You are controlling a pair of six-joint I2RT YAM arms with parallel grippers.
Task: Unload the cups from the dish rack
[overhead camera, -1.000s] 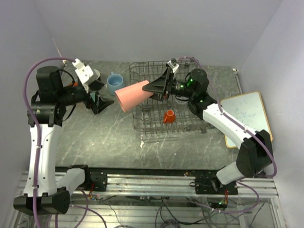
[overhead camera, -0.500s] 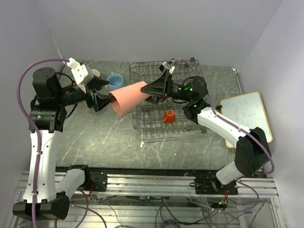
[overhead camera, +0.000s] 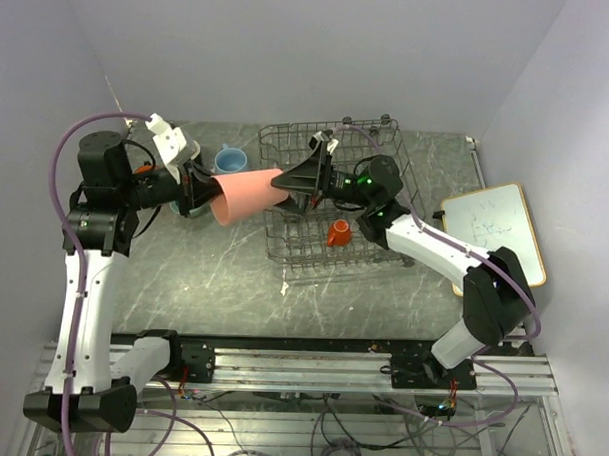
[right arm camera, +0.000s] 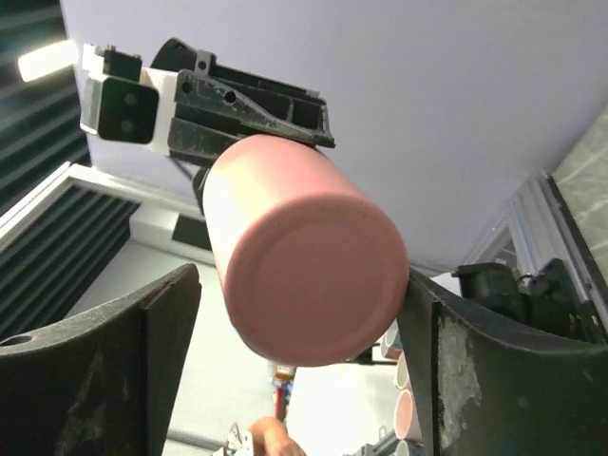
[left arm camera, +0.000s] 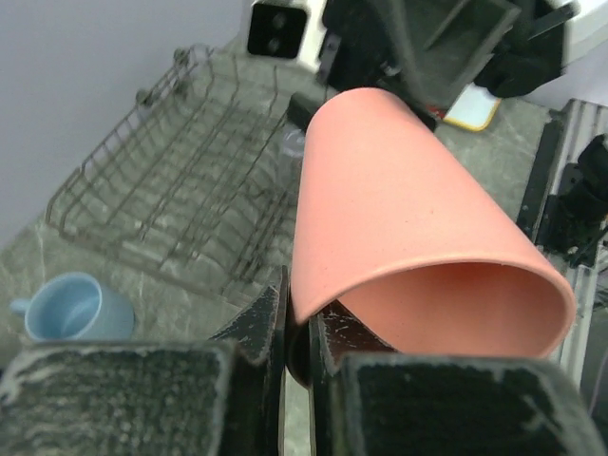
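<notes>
Mouth of pink tumbler [right arm camera: 304, 275] unseen from right wrist; dish rack [left arm camera: 171, 180] partly behind it from left wrist

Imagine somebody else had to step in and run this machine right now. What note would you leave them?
Pincers: the left pincer is shut on the rim of the pink tumbler, which lies level in the air at the left edge of the dish rack. The right pincer straddles the tumbler's base; whether it grips is unclear.
Done: the light blue mug stands on the table, outside the rack.
Left: set the tumbler down, then fetch the tiny orange cup from the rack. Other cups are mostly hidden.
</notes>
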